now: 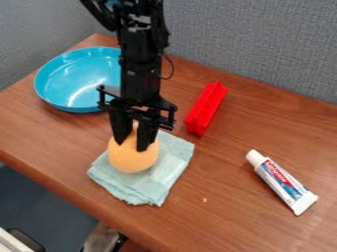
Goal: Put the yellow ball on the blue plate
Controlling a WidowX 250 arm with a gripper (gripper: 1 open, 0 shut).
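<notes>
The yellow ball (132, 157) rests on a pale teal cloth (145, 172) near the table's front edge. My gripper (136, 143) comes straight down on it, the black fingers (118, 136) pressed against the ball's upper sides, shut on it. The ball's top is hidden behind the fingers. The blue plate (53, 94) lies at the back left of the table, empty, about a plate's width away from the ball.
A red block (206, 106) stands just right of the arm. A toothpaste tube (282, 180) lies at the right. The wooden table's front edge (53, 167) runs close to the cloth.
</notes>
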